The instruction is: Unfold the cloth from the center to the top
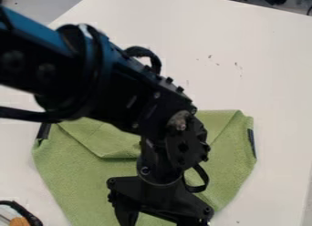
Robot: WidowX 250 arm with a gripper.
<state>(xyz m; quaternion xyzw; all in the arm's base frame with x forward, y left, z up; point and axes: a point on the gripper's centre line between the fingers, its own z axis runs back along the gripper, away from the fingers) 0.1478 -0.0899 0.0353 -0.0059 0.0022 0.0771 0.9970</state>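
We are seeing the green cloth (73, 175) lying from the centre to the bottom of the frame, its folded flap (110, 141) sitting left of centre, above and slightly left of the gripper (159, 220), which is hanging at the bottom edge. The flap's lower edge is running roughly crosswise, so we are judging that the grasp needs to go up-frame first; we cannot tell the gripper's opening or any hold.
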